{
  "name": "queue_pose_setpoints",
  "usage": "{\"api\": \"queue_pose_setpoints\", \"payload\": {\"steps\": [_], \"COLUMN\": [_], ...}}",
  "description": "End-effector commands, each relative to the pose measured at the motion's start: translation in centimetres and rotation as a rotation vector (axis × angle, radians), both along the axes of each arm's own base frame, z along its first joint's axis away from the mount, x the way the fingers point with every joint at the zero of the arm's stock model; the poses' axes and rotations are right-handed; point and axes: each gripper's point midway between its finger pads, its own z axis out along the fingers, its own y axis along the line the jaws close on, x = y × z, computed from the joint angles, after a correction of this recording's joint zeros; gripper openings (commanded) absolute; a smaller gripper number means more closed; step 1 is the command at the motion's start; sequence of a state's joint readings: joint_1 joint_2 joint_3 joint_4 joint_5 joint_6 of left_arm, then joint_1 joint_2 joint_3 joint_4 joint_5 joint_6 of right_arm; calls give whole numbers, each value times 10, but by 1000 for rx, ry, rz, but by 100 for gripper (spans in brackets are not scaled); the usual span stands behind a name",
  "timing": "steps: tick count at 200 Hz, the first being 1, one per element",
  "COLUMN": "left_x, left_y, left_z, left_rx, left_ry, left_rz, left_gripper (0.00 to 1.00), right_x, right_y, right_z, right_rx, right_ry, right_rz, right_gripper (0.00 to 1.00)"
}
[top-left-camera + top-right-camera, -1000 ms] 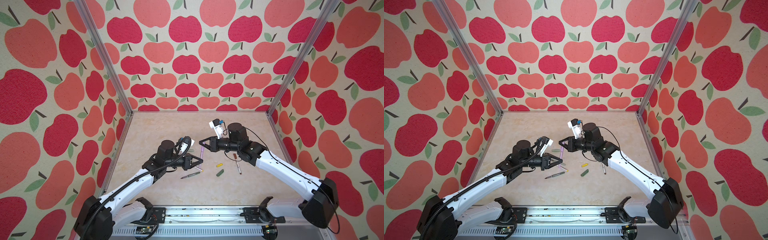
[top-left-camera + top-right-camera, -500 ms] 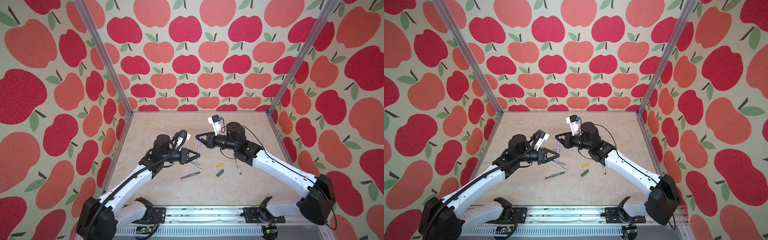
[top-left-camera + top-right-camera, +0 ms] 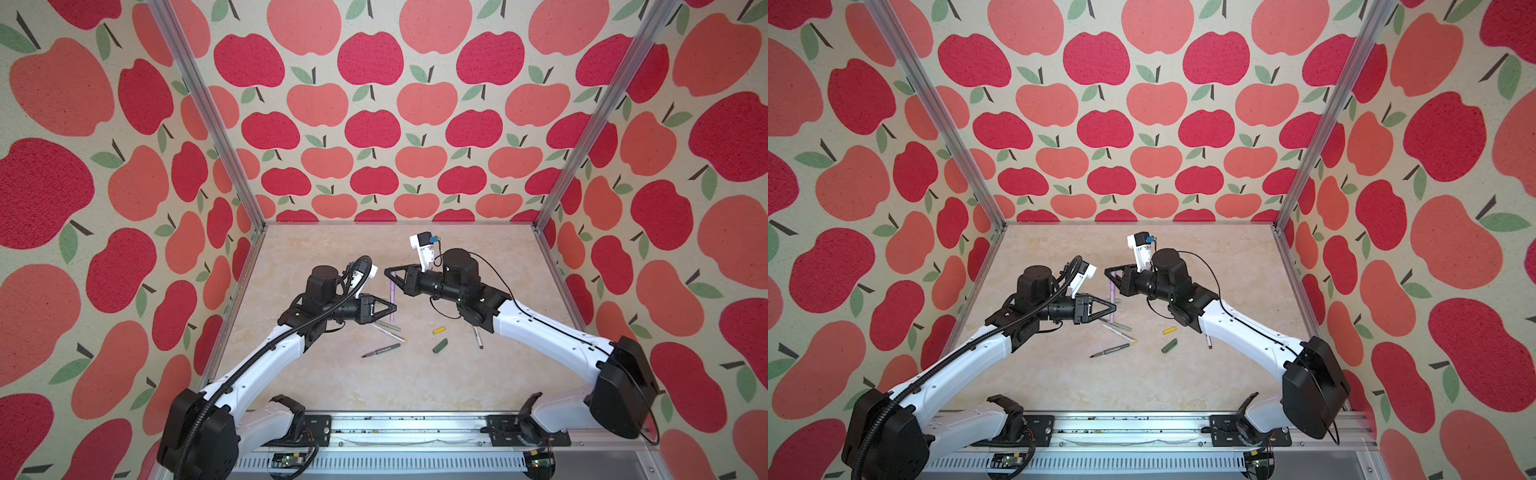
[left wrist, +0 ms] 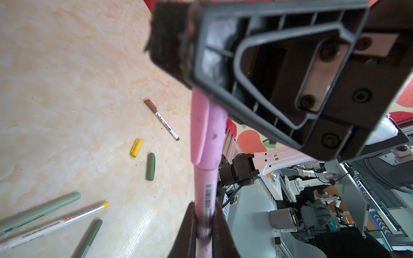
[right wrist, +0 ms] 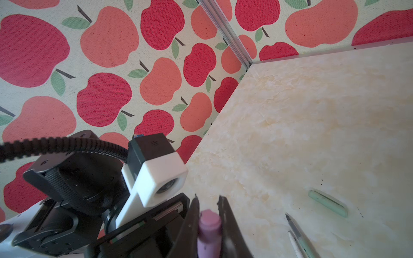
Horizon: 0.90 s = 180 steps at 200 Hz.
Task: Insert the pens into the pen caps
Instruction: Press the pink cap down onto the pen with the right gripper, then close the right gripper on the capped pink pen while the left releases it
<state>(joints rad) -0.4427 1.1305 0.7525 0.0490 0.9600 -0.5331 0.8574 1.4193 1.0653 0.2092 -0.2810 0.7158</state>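
A pink pen hangs above the table, held between both grippers. My left gripper is shut on its barrel. My right gripper is shut on the pink cap, whose end shows between the fingers. In the left wrist view the cap sits over the pen's end. On the table lie a pale green pen, a white pen with a yellow end and a dark green pen. A yellow cap, a dark green cap and a pale green cap lie loose.
A white pen with a brown cap on it lies under the right forearm. Apple-patterned walls close in the table on three sides, with metal posts at the back corners. A metal rail runs along the front edge.
Both grippers have shifted a little to the left and toward the back, carrying the pink pen between them. The items on the table have not moved.
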Motion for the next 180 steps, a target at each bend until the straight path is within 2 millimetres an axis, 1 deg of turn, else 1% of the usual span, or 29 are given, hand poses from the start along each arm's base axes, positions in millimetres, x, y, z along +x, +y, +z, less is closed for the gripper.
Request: {"api": "queue_pose_setpoints", "payload": {"steps": [1,23,24,26,38,60,84,94,111,162,180], "left_x": [32,31,28,26,20,10,1,-1,-2,3,3], "left_y": [11,8,9,9,7,2,-2,-3,-3,-3,-6], "left_z": [107,80,83,82,64,37,18,14,11,12,12], "left_rx": [-187,-182,-188,-190,-179,-162,-149,-148,-149,-160,-166], "left_ry": [-394,-323,-332,-332,-292,-230,-186,-179,-172,-168,-161], "left_rz": [133,144,144,145,147,142,140,143,151,184,178], "left_gripper": [0,0,0,0,0,0,0,0,0,0,0], "right_x": [-78,-61,-61,-60,-50,-39,-36,-35,-36,-37,-37], "right_y": [2,-4,-4,-5,-9,-14,-16,-17,-17,-20,-21], "right_z": [-93,-70,-69,-67,-54,-36,-25,-22,-22,-22,-19], "right_rx": [-268,-248,-247,-244,-227,-200,-184,-181,-179,-166,-166], "right_ry": [266,211,209,204,177,142,117,111,114,112,105], "right_rz": [243,196,194,190,159,132,127,125,122,103,94], "right_gripper": [6,16,16,17,21,24,25,25,21,7,4]}}
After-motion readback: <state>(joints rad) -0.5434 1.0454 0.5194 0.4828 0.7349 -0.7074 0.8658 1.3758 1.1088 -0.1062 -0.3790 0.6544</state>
